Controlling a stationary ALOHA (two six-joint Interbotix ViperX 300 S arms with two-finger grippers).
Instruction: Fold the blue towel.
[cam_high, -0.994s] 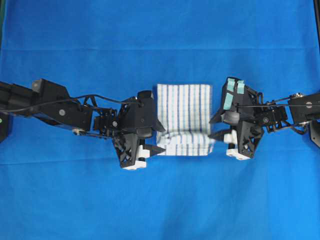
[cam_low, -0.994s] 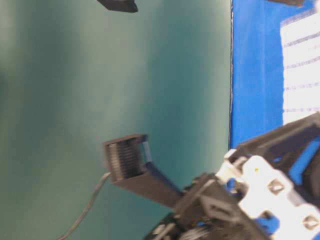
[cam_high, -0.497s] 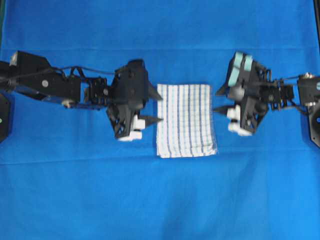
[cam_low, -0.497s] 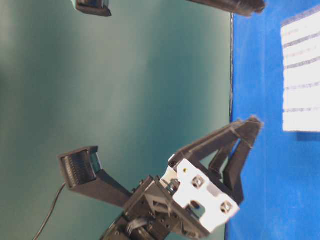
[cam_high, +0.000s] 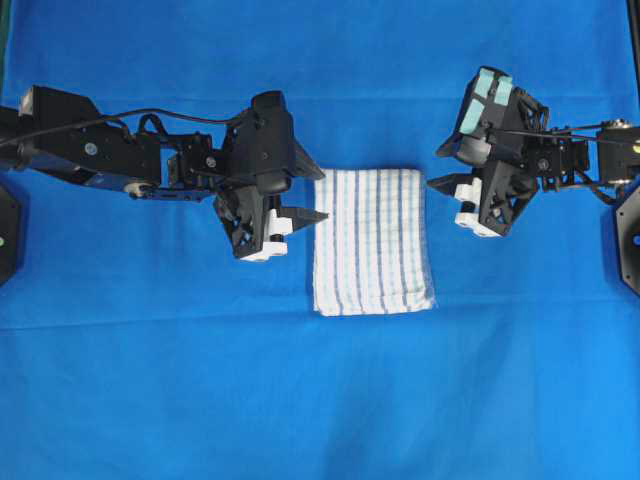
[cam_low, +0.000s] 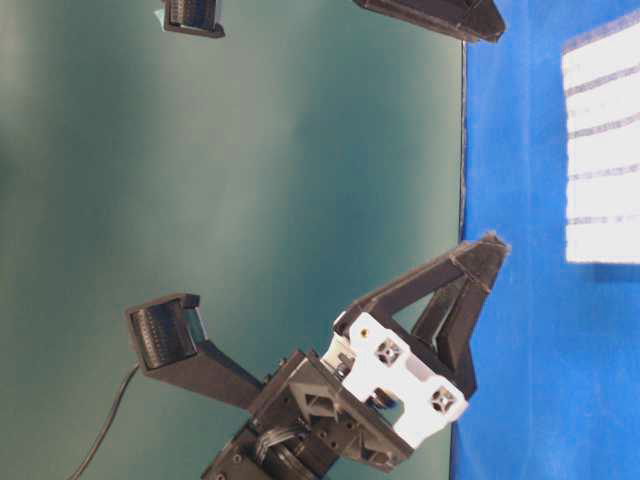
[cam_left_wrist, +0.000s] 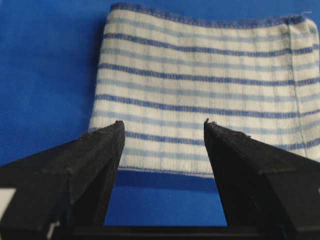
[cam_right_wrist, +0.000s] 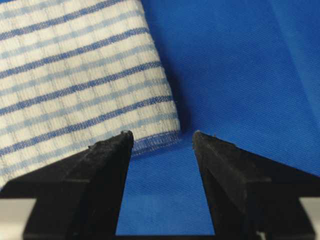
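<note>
I read the blue-striped white towel (cam_high: 372, 241) as a folded rectangle lying flat on the blue-covered counter (cam_high: 320, 400), its long axis running up and down the overhead view, midway between my two arms; the left gripper (cam_high: 300, 198) sits just beside the towel's left long edge, toward the far half, and the right gripper (cam_high: 440, 167) sits off the far right corner, apart from the cloth; neither touches it as far as I can tell.

From the left wrist view the towel (cam_left_wrist: 200, 85) lies straight ahead of the jaws, its near hem crossing the gap between the two black fingers (cam_left_wrist: 95, 155); the jaws stand moderately wide with nothing in them. From the right wrist view only the towel's corner (cam_right_wrist: 85, 75) shows, ahead and to the left, so that the left finger (cam_right_wrist: 107, 160) lines up with the hem while the right one (cam_right_wrist: 220, 165) fronts bare counter; those jaws are wide and empty too.

I judge the left arm the nearer and better squared to an edge; the right would need to shift toward the cloth before it could pinch that corner. In the table-level view the towel (cam_low: 602, 150) looks flat, one gripper (cam_low: 470, 300) hanging clear of the counter's surface.
</note>
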